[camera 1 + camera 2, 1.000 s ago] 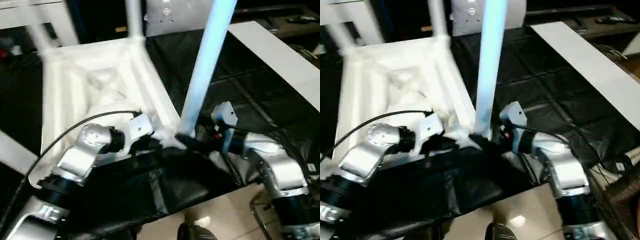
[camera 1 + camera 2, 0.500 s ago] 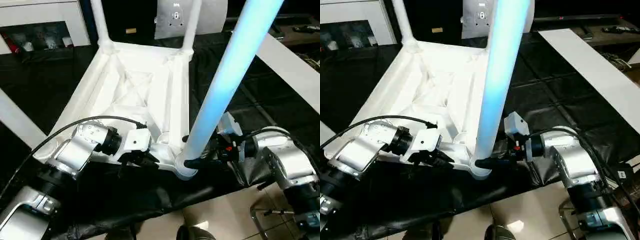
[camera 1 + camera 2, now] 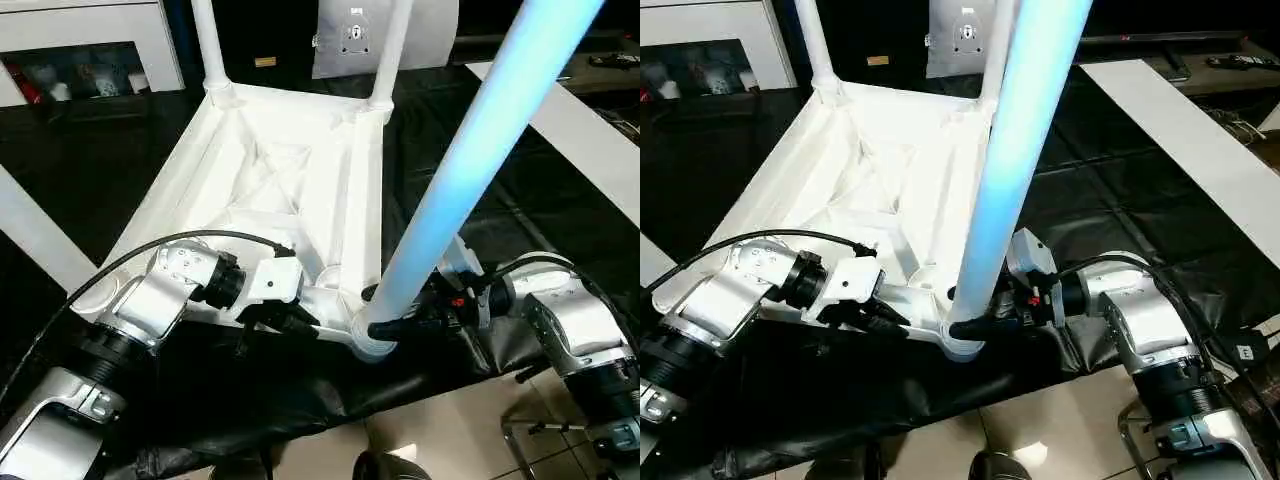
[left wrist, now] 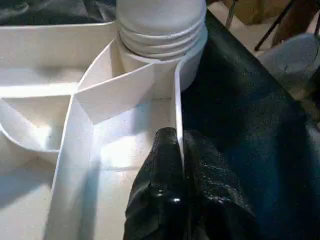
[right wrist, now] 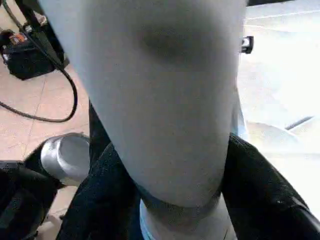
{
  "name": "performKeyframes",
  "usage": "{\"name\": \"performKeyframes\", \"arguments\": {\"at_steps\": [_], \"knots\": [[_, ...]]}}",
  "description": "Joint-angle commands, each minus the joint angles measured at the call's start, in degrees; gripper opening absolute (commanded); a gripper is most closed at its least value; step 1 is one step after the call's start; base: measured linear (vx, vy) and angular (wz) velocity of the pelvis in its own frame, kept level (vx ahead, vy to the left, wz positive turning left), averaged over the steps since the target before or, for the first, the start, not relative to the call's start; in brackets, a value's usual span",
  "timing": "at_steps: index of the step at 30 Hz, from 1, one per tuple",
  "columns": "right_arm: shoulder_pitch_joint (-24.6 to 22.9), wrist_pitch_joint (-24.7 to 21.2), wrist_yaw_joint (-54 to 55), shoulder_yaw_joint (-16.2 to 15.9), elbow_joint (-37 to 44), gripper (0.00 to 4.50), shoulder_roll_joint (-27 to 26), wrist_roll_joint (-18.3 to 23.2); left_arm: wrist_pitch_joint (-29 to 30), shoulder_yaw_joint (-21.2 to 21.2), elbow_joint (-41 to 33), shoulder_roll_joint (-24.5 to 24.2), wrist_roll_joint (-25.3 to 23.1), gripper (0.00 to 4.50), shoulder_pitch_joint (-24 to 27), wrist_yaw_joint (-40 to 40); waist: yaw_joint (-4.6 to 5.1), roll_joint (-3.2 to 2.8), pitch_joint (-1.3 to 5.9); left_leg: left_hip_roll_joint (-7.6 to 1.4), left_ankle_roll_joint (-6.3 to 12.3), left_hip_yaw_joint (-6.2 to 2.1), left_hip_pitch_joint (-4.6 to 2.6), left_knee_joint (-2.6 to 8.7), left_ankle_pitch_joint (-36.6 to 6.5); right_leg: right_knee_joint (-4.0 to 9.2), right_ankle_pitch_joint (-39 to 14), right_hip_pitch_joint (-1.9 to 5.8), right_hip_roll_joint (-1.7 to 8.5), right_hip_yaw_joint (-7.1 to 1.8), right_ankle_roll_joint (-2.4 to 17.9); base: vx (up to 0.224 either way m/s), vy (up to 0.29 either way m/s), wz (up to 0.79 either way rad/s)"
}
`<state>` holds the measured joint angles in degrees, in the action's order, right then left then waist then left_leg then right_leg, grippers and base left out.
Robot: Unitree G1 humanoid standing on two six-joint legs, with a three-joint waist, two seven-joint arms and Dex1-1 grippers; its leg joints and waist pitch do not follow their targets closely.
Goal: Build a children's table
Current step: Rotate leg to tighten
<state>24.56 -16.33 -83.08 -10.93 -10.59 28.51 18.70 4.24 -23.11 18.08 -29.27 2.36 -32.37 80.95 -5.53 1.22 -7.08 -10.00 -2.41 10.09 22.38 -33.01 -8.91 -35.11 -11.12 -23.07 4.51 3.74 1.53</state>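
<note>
The white table top (image 3: 280, 180) lies upside down on a black cloth. Two white legs (image 3: 207, 40) (image 3: 390, 50) stand in its far corner sockets. A third leg (image 3: 470, 170) rises slanted from the near right socket (image 3: 368, 335), its ribbed end (image 4: 160, 30) sitting in the socket. My right gripper (image 3: 385, 322) is shut around this leg's base, with black fingers (image 5: 100, 190) on both sides. My left gripper (image 3: 300, 318) is shut on the top's thin rim (image 4: 177, 100) just beside that socket. Another white tube (image 3: 35, 235) slants by the near left corner.
The table's front edge runs just below my grippers, with tiled floor (image 3: 440, 430) beyond it. A long white board (image 3: 590, 130) lies at the right. A white cabinet (image 3: 80, 40) and a grey panel (image 3: 350, 35) stand at the back.
The head camera has tilted. Both grippers keep their holds. The held leg leans slightly more to the right.
</note>
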Motion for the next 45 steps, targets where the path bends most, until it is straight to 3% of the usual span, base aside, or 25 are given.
{"name": "performKeyframes", "arguments": {"at_steps": [1,4,5,8,11,12,14,15,20,21,23,24,26,28,34,35,36,37,38,39,42,45], "knots": [[-1.9,-7.4,3.5,0.7,4.2,2.04,-1.8,4.5,4.1,1.5,-3.4,1.4,1.4,0.0,0.5,-3.3,0.4,0.34,4.51,-3.55,5.54,-0.65,-1.35,3.46,-7.2,3.46,-7.2,2.78,4.15,-2.97,14.6,0.0,0.0,0.0],[-2.5,-8.5,5.4,0.9,5.4,2.04,-2.7,4.9,5.2,2.0,-4.0,1.8,1.1,0.0,0.7,-5.1,0.49,0.26,4.2,-3.39,4.63,-0.7,-1.34,3.58,-9.7,4.1,-11.8,2.56,4.28,-2.99,13.6,0.0,0.0,0.0],[-3.6,-8.8,10.0,1.2,6.5,2.04,-5.1,4.1,7.4,3.0,-4.6,2.7,0.4,0.0,0.9,-8.5,0.58,-0.06,3.93,-3.31,3.44,-0.8,-1.41,3.76,-12.0,4.6,-15.9,2.46,4.4,-3.02,12.7,0.0,0.0,0.0],[-5.0,-9.4,19.5,1.0,6.5,2.04,-10.1,0.6,13.9,5.0,-6.3,6.4,-0.2,0.0,1.7,-16.4,1.02,0.29,3.67,-3.17,0.81,-1.17,-1.45,4.14,-15.1,5.21,-23.4,2.26,4.48,-3.0,9.9,0.0,0.0,0.0],[-5.0,-12.0,30.3,1.0,6.2,2.04,-16.1,-2.9,20.0,6.1,-7.1,11.2,-0.9,0.0,2.2,-23.6,2.5,0.4,3.45,-2.98,-0.97,-1.48,-1.15,4.43,-16.1,5.33,-25.6,2.17,4.41,-2.83,8.8,0.0,0.0,0.0],[-4.8,-13.3,33.0,0.8,6.5,2.04,-17.8,-3.5,21.6,6.4,-7.0,12.8,-1.3,0.0,2.0,-25.8,3.04,0.58,3.42,-2.85,-0.93,-1.57,-1.11,4.45,-16.3,5.52,-26.7,2.24,4.44,-2.8,8.1,0.0,0.0,0.0],[-4.1,-15.6,39.8,0.0,6.3,2.03,-21.9,-5.4,24.5,6.7,-5.9,16.6,-2.1,0.0,1.1,-30.3,3.54,0.34,3.41,-2.75,-0.29,-1.52,-1.08,4.35,-15.6,5.72,-25.9,2.16,4.29,-2.89,7.7,0.0,0.0,0.0],[-3.5,-16.5,43.5,-0.1,5.5,2.02,-24.4,-6.3,25.6,6.8,-5.0,18.5,-2.5,0.0,0.5,-32.8,3.81,0.3,3.37,-2.67,-0.19,-1.38,-1.31,4.31,-16.2,5.96,-25.5,1.81,4.19,-3.0,7.6,0.0,0.0,0.0],[0.0,-15.5,56.7,2.2,-0.4,2.01,-32.2,-9.8,27.6,7.1,-2.0,23.7,-4.5,0.0,-1.9,-39.8,4.13,0.12,3.16,-2.44,-0.72,-1.55,-1.74,4.39,-18.4,6.58,-29.9,1.39,4.22,-2.99,6.0,0.0,0.0,0.0],[1.2,-14.8,61.9,4.0,-2.4,2.01,-35.0,-11.5,28.4,7.3,-1.6,25.3,-6.0,0.0,-2.6,-42.2,4.15,0.01,3.13,-2.55,-0.88,-1.65,-1.85,4.54,-18.9,6.64,-29.4,1.34,4.13,-2.95,5.7,0.0,0.0,0.0],[1.6,-14.2,63.4,4.4,-3.0,2.01,-35.7,-12.2,28.4,7.3,-1.4,25.7,-6.4,0.0,-2.9,-42.9,4.19,0.03,3.17,-2.57,-0.94,-1.62,-1.96,4.64,-19.6,6.69,-28.3,1.27,4.02,-3.0,5.5,0.0,0.0,0.0],[1.7,-13.5,64.2,4.9,-3.4,2.56,-36.4,-12.0,28.6,7.1,-1.5,25.9,-6.6,0.0,-3.0,-43.2,4.11,-0.27,3.18,-2.63,-0.5,-1.58,-1.85,4.77,-19.1,6.54,-25.6,1.35,4.01,-3.14,5.7,0.0,0.0,0.0],[1.7,-11.3,64.4,5.1,-3.5,2.7,-36.2,-12.4,28.2,6.3,-1.7,25.7,-7.2,0.0,-3.2,-42.9,4.09,-0.2,3.36,-2.69,-0.19,-1.5,-1.72,4.87,-18.2,6.36,-22.8,1.51,3.9,-3.17,5.9,0.0,0.0,0.0],[1.1,-10.7,63.5,5.3,-2.6,2.88,-35.5,-12.5,28.3,5.9,-2.1,24.8,-7.5,0.0,-2.8,-42.1,3.96,-0.45,3.57,-2.77,0.55,-1.29,-1.52,4.85,-15.3,5.79,-15.7,1.86,3.7,-3.24,7.5,0.0,0.0,0.0],[-0.9,-6.7,55.4,6.9,0.2,3.42,-29.2,-11.2,26.0,5.4,-3.5,20.0,-7.5,0.0,-1.1,-36.9,3.61,-0.45,3.75,-2.89,2.51,-1.04,-1.28,4.57,-12.7,5.41,-10.4,2.42,3.82,-3.14,9.9,0.0,0.0,0.0],[-1.2,-6.0,53.3,7.0,0.6,3.51,-27.8,-10.6,25.4,5.3,-3.8,19.2,-7.4,0.0,-0.8,-36.0,3.69,-0.44,3.72,-2.89,2.7,-1.0,-1.21,4.58,-12.3,5.35,-9.9,2.42,3.85,-3.18,10.2,0.0,0.0,0.0],[-2.5,-2.7,45.6,6.4,2.0,3.7,-22.5,-9.3,23.7,4.9,-4.6,16.5,-6.7,0.0,0.1,-32.5,3.54,-0.37,3.8,-2.88,2.99,-1.0,-1.21,4.51,-11.8,5.35,-9.5,2.58,3.87,-3.08,10.6,0.0,0.0,0.0],[-2.6,-2.2,44.8,6.4,2.1,3.7,-22.0,-9.2,23.5,4.9,-4.7,16.3,-6.6,0.0,0.2,-32.1,3.41,-0.43,3.82,-2.96,3.72,-0.85,-1.26,4.33,-11.3,5.15,-8.1,2.65,3.83,-3.14,10.8,0.0,0.0,0.0],[-3.4,0.5,40.4,5.7,2.8,3.8,-19.1,-8.9,22.2,4.7,-5.0,14.8,-6.4,0.0,0.7,-30.3,3.15,-0.74,3.73,-3.03,3.97,-1.0,-1.22,4.34,-11.1,5.15,-7.4,2.7,3.92,-3.08,11.0,0.0,0.0,0.0],[-3.6,0.9,38.1,6.5,2.7,3.97,-17.5,-8.0,19.6,4.3,-4.9,13.4,-6.0,0.0,1.0,-27.9,3.25,-0.53,3.77,-3.02,4.66,-0.92,-1.07,4.28,-10.5,5.07,-6.0,2.8,3.85,-3.09,11.7,0.0,0.0,0.0],[-3.6,1.5,31.7,8.4,2.1,4.15,-13.6,-6.0,15.2,3.7,-4.7,10.3,-5.3,0.0,1.6,-23.1,3.31,-0.44,3.63,-3.03,5.28,-0.86,-1.14,4.29,-10.6,5.07,-7.5,2.73,3.91,-3.0,13.1,0.0,0.0,0.0],[-3.0,2.2,24.5,8.8,1.2,4.34,-9.6,-4.8,10.7,2.4,-4.4,6.8,-4.7,0.0,1.9,-17.2,3.08,-0.53,3.52,-3.2,5.21,-0.94,-1.26,4.32,-12.3,5.3,-11.4,2.66,4.02,-3.02,12.6,0.0,0.0,0.0]]}}
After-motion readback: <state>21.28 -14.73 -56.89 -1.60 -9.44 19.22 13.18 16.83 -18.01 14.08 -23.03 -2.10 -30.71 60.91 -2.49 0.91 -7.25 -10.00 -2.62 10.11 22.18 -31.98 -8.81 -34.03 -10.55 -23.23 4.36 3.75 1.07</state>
